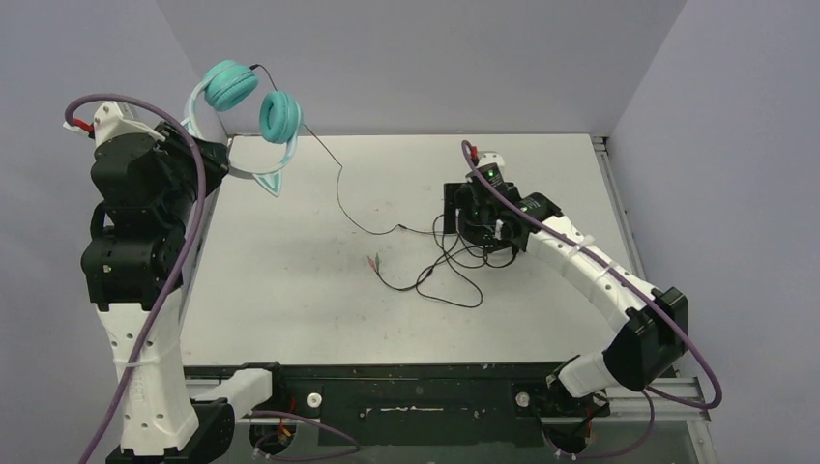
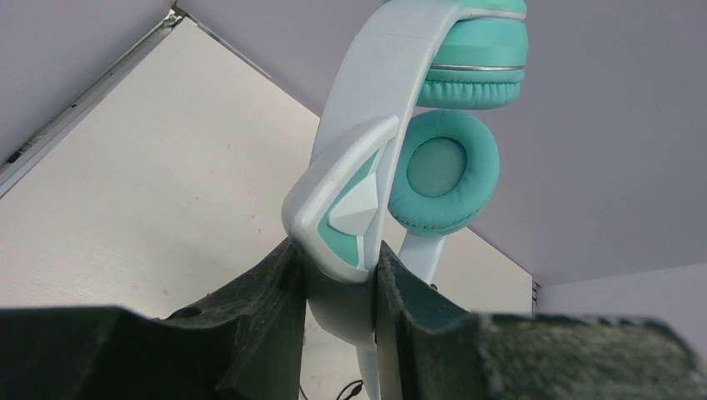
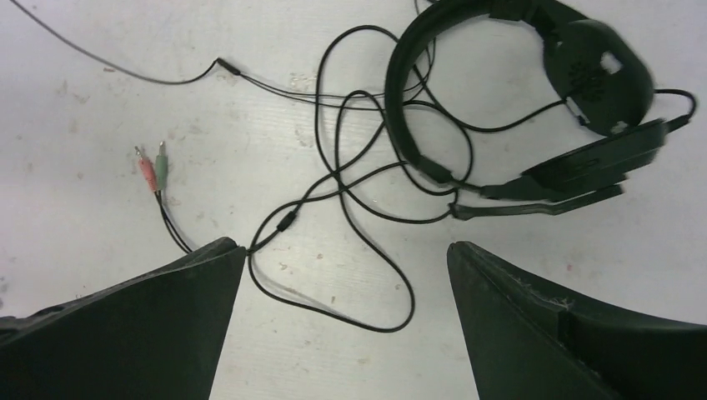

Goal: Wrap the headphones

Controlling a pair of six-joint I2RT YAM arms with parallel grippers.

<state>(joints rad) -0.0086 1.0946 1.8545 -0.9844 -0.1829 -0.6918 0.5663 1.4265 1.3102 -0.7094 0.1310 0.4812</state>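
Gripping the headphones (image 1: 253,106) by the pale headband (image 2: 367,100) with the left end effector (image 2: 342,287), jaws narrow and pressed against both sides of the band just below a cat-ear point (image 2: 354,200). Holding them raised over the far left corner of the surface (image 1: 290,290), teal ear cups (image 2: 442,171) out beyond the jaws. Trailing the thin cable (image 1: 339,184) from one cup down onto the surface and into a tangle of loops (image 3: 318,125) near the middle. Hovering above that tangle with the right end effector (image 3: 346,275), jaws spread wide, gripping nothing.

First hazard: a wrong pick. Right beside the loops, a black headset (image 3: 534,100) with a black lead (image 3: 492,129) of its own, crossing the thin cable in several places. By pinching at a crossing, likely to catch both leads, or only the wrong one, and to drag the black headset along. Hard to tell from here the owner of the red and green plugs (image 3: 150,167); worth tracing before closing.

Second hazard: a slip on the left. Smooth curved band, clamped at one narrow spot, with both cups off to one side. By pulling the cable taut during winding, likely to twist the band in the jaws or tug it free. Also possible: strain at the cable's root in the cup, given a snag in the tangle. Safer to keep slack and lift only the thin cable clear.
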